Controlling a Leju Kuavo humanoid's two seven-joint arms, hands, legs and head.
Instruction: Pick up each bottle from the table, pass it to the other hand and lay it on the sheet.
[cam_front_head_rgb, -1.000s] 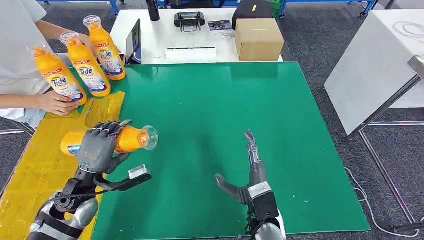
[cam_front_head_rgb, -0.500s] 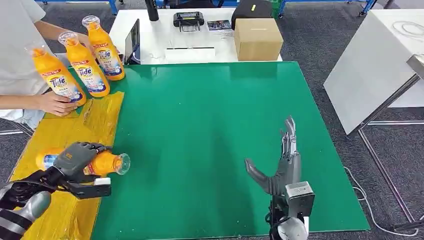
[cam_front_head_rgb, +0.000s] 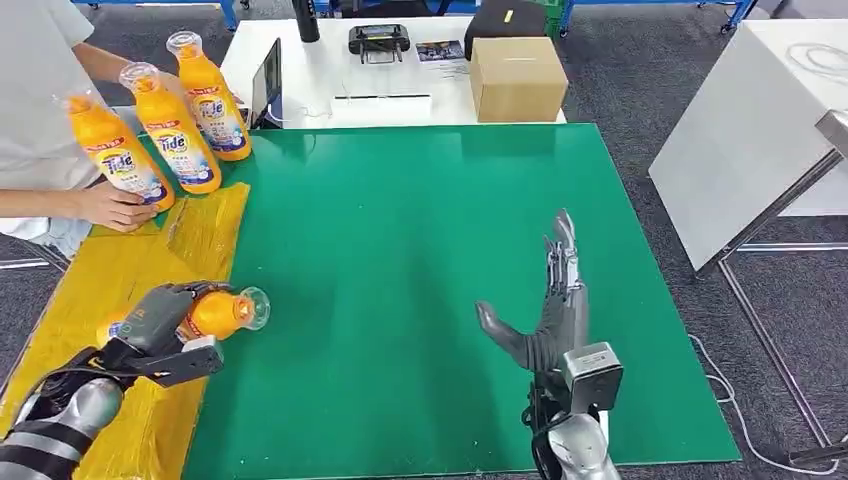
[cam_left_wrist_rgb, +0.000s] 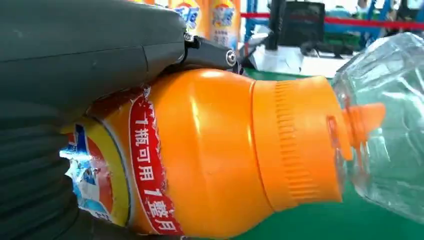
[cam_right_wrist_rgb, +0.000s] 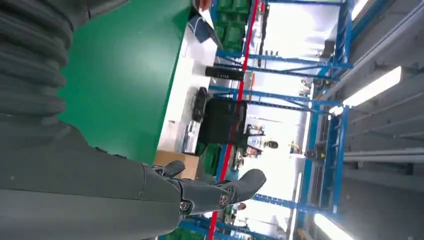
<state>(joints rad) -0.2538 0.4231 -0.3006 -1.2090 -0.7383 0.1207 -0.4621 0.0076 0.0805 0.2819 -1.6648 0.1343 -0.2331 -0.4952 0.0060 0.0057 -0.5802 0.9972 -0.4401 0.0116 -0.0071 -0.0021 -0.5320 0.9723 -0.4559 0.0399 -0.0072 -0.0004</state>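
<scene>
My left hand (cam_front_head_rgb: 152, 317) grips an orange detergent bottle (cam_front_head_rgb: 212, 313) lying sideways over the yellow sheet (cam_front_head_rgb: 70, 300), its clear cap (cam_front_head_rgb: 254, 306) pointing toward the green table top (cam_front_head_rgb: 420, 220). In the left wrist view the bottle (cam_left_wrist_rgb: 210, 150) and its clear cap (cam_left_wrist_rgb: 390, 125) sit close under my dark fingers (cam_left_wrist_rgb: 90, 45). My right hand (cam_front_head_rgb: 548, 312) hovers over the green surface with fingers straight and apart, holding nothing; the right wrist view shows its fingers (cam_right_wrist_rgb: 215, 192) spread. Three more orange bottles (cam_front_head_rgb: 180, 135) stand upright at the far left.
A person at the far left rests a hand (cam_front_head_rgb: 115, 207) at the base of one standing bottle. Behind the green top is a white table with a cardboard box (cam_front_head_rgb: 517, 77), a controller (cam_front_head_rgb: 378, 40) and a dark bottle. A white table (cam_front_head_rgb: 760, 120) stands to the right.
My left hand carried the bottle down and left, from over the green edge to low over the yellow sheet. My right hand moved right and stayed spread.
</scene>
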